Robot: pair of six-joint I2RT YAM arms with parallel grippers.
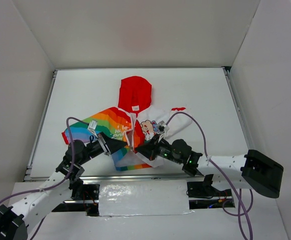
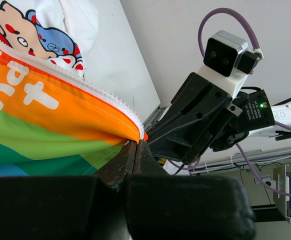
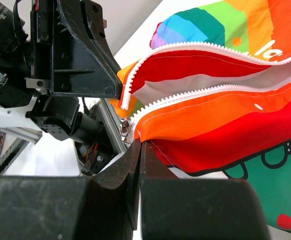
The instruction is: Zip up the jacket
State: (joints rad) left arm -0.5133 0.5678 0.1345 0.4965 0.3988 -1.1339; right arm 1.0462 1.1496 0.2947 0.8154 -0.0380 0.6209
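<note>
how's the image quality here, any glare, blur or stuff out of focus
Top external: soft, even light and sharp overall, with mild glare on the glossy white sheet at the near edge. Left wrist: the jacket and its zipper teeth are crisp, its own jaws at the bottom dark and blurred. Right wrist: same, fabric sharp, near jaws out of focus.

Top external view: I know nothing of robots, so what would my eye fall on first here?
The small hooded jacket, with a red hood, one rainbow-striped half and one white half with cartoon animals, lies bright on the white table. At its near hem the black left gripper and black right gripper meet tip to tip, each pinching the fabric by the open white zipper.
</note>
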